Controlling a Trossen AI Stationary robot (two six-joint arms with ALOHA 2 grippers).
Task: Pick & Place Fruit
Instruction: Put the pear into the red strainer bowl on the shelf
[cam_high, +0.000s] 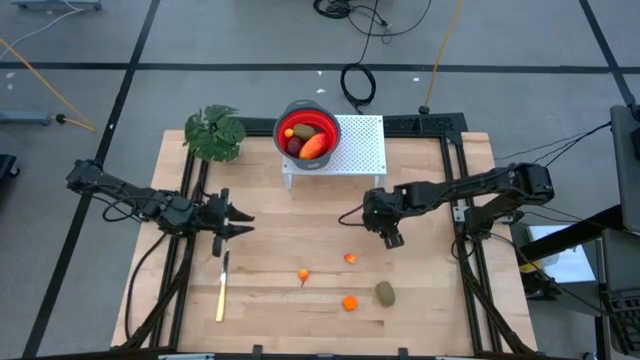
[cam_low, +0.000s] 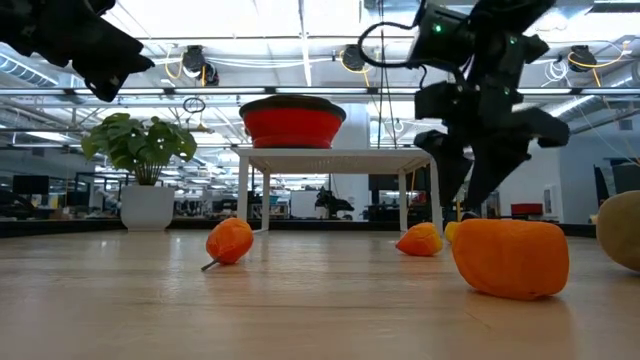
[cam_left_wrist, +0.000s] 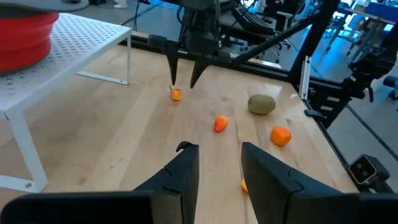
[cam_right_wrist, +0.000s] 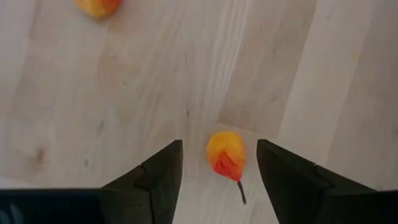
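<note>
Right claw (cam_right_wrist: 219, 165): released, fingers above a small orange fruit (cam_right_wrist: 226, 154) on the bench (cam_high: 270, 250)
Left claw (cam_left_wrist: 219, 163): partly open, waiting near the knife (cam_high: 222, 285)
Other fruit: some in red bowl (cam_high: 322, 122), olive oval (cam_high: 385, 293) on bench

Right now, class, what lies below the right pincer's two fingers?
A small orange fruit with a stem, on bare table, lies untouched below the open right pincer, per the right wrist view.
</note>
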